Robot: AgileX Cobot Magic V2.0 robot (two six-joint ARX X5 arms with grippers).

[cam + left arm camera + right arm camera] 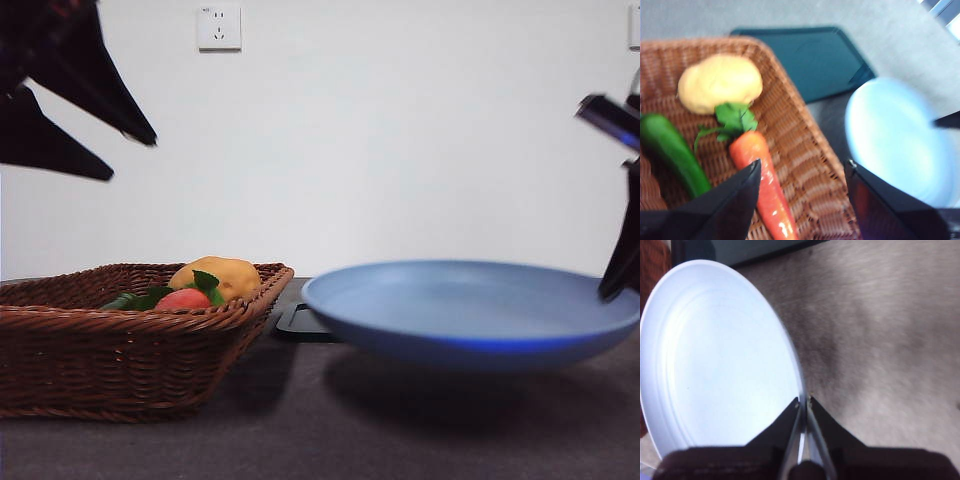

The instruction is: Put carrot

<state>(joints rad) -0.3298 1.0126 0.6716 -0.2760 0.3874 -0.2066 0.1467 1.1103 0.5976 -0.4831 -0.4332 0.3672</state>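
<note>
The orange-red carrot (760,185) with green leaves lies in the brown wicker basket (805,150), between a green vegetable (672,150) and the basket's wall. In the front view only its thick end (183,298) shows above the rim. My left gripper (802,167) is open and empty, above the basket and over the carrot; in the front view it hangs at the upper left (130,158). My right gripper (803,402) is shut on the rim of the blue plate (720,360) and holds it a little above the table (470,310), to the right of the basket.
A tan potato (720,90) lies in the basket past the carrot's leaves; it also shows in the front view (225,275). A dark flat tray (810,60) lies on the table behind the basket and plate. A white wall with a socket (219,27) stands behind.
</note>
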